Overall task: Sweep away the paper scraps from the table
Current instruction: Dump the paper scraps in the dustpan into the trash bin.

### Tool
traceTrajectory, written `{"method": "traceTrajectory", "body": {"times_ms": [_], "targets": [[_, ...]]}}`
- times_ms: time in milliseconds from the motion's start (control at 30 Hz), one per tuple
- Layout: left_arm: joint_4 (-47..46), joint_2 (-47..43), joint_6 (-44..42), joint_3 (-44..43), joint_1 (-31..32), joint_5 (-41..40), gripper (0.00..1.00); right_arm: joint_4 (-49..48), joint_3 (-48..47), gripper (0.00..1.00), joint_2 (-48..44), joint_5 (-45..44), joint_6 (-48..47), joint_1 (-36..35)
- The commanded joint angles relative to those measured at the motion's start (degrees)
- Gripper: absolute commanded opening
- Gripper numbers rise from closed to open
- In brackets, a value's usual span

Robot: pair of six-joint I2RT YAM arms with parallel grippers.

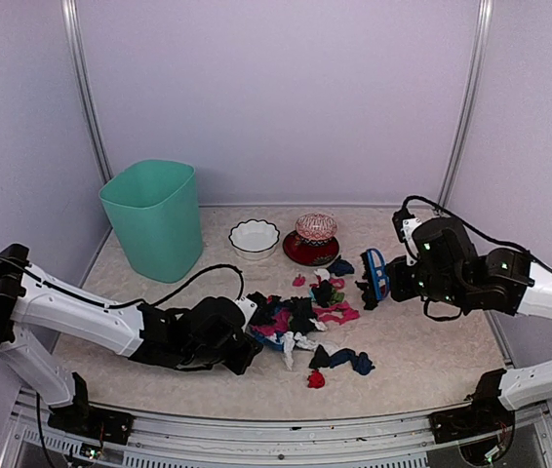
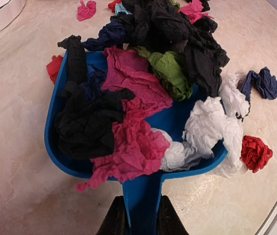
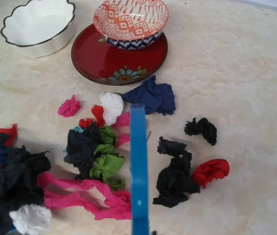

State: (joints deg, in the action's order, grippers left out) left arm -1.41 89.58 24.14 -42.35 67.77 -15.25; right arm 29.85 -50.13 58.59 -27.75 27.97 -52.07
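Roughly half done: the left pincer clamps the blue dustpan by its handle, paper scraps heaped inside — many others lie loose on the counter. The right pincer, closed, seemingly holds the hand brush.

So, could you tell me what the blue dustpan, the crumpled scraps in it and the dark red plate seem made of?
The blue dustpan looks like moulded plastic: smooth, evenly coloured, faintly glossy. The crumpled scraps look like thin crepe or tissue paper: matte and finely wrinkled. The dark red plate is probably glazed ceramic, judging by its shine and painted flowers.
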Motion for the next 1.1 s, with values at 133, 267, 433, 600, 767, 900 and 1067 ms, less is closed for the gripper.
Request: {"method": "traceTrajectory", "body": {"times_ms": [133, 267, 433, 600, 767, 900, 1067], "targets": [[1.6, -3.9, -0.1, 0.1, -0.6, -1.7, 0.00, -0.9, 2.1, 0.00, -2.9, 0.3, 2.6, 1.1], [2.4, -5.5, 0.0, -0.3, -1.0, -1.8, 0.00, -0.8, 2.7, 0.00, -3.9, 0.3, 3.0, 1.4], [4.6, -7.3, -0.1, -1.3, -1.5, -2.3, 0.00, -0.8, 3.5, 0.00, -5.0, 0.3, 3.2, 1.9], [6.3, -9.5, -0.1, -1.8, -2.4, -2.6, 0.00, -0.9, 4.1, 0.00, -5.4, 0.5, 3.2, 2.3], [8.7, -11.4, -0.4, -2.8, -3.5, -2.5, 0.00, -1.4, 4.6, 0.00, -5.3, 0.8, 3.1, 2.5], [10.8, -12.9, -0.8, -4.1, -4.7, -2.2, 0.00, -1.9, 4.8, 0.00, -5.1, 1.0, 2.9, 2.6], [13.7, -14.4, -1.0, -5.7, -6.3, -1.7, 0.00, -2.0, 4.9, 0.00, -4.9, 1.3, 2.6, 2.9]]}}
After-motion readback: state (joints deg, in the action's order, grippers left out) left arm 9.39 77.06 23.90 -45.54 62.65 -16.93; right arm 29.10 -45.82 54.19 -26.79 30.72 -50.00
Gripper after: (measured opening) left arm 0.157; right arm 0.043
